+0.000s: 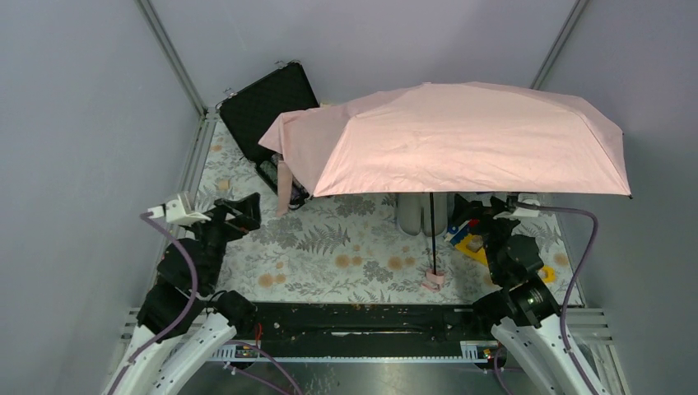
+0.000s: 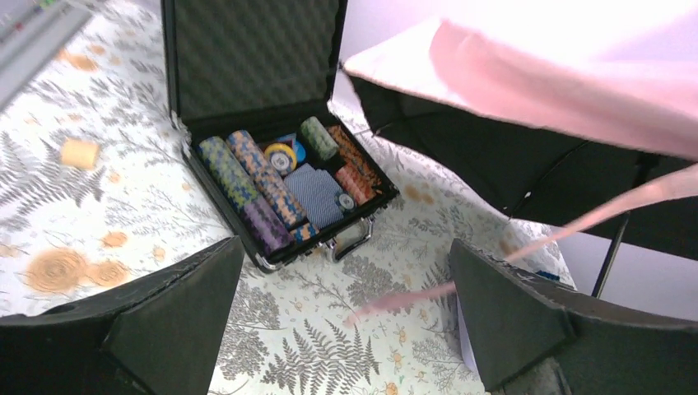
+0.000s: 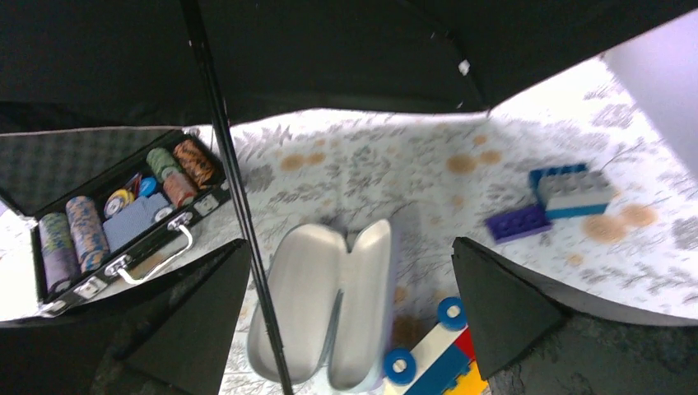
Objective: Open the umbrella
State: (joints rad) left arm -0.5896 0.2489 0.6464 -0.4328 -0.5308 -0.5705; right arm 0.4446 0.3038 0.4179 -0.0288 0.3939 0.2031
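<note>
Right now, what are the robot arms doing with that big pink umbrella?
The umbrella is already open. Its pink canopy spreads over the back of the table, and its small handle is down on the flowery tablecloth. Neither arm is holding it: the left gripper and the right gripper are both open, one on each side, away from the shaft. An open poker chip case sits at the back left.

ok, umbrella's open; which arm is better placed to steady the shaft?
Right, probably: the right gripper sits near the umbrella shaft; the left gripper faces the poker chip case, farther off.
</note>
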